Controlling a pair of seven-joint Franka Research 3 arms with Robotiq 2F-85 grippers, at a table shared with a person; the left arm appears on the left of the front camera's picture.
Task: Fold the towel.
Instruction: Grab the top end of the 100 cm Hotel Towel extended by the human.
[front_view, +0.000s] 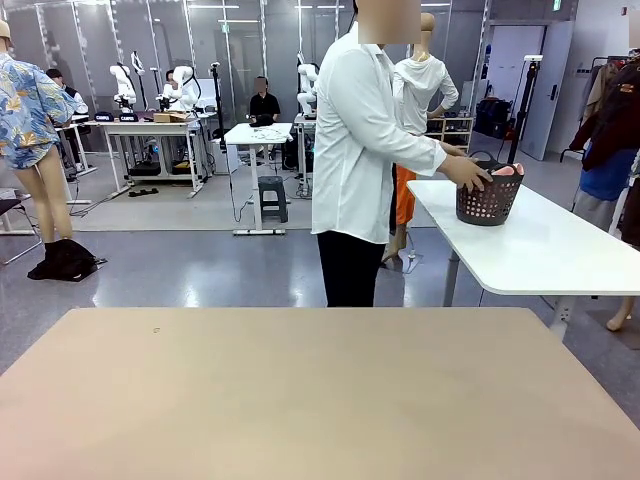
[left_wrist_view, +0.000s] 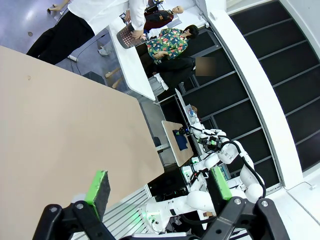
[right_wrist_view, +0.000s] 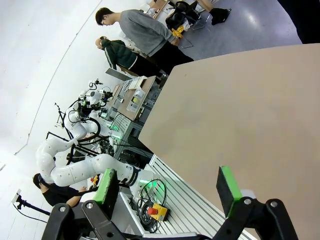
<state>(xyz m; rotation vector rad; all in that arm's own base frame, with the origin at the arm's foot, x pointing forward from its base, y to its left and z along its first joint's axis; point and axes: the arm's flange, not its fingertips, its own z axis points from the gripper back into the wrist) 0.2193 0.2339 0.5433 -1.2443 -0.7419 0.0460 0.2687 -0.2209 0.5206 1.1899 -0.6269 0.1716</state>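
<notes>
The towel is bunched in the black perforated basket (front_view: 489, 200) at two o'clock on the white table (front_view: 560, 250) under the person's hand (front_view: 466, 172), while the left gripper (left_wrist_view: 158, 185) and the right gripper (right_wrist_view: 167, 186) are held wide and empty, well apart from it.

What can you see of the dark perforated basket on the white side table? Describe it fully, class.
The dark round perforated basket, plastic by its look, stands upright near the end of the white table. Small holes cover its wall, which narrows downward. A salmon-pink towel pokes above its rim, and the person's hand rests on its side.
</notes>
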